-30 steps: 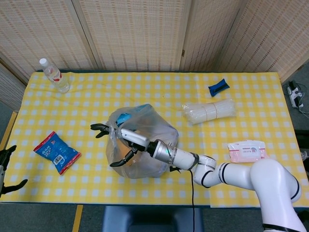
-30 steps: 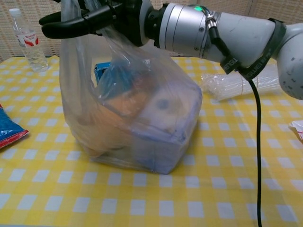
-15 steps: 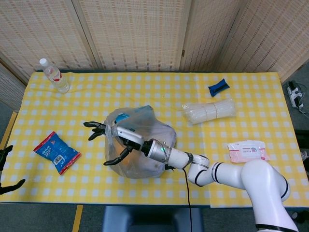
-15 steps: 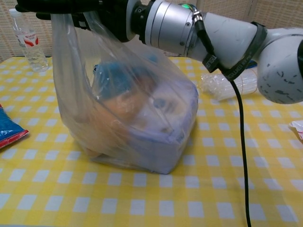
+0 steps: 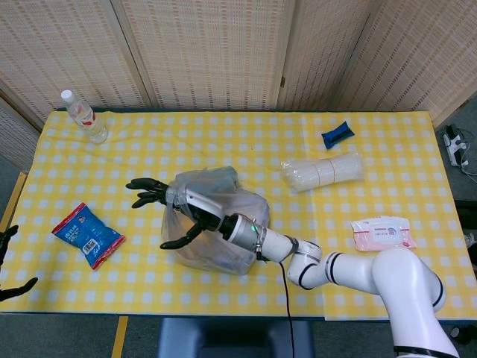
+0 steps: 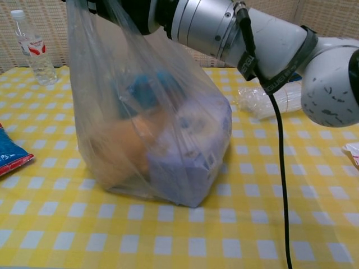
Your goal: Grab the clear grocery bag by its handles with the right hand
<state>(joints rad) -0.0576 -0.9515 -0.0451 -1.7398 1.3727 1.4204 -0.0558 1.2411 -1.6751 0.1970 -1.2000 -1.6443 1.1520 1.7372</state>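
clear grocery bag [image 6: 151, 129] — full, upright on the table, top drawn upward.

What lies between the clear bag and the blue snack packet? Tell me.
Only bare checked tablecloth between the clear bag and the blue snack packet, in the head view.

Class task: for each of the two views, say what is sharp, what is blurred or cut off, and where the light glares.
Head view: evenly lit and sharp; clear grocery bag shows pale sheen. Chest view: bag contents hazy behind the plastic, right hand cropped at the top edge, water bottle slightly soft.
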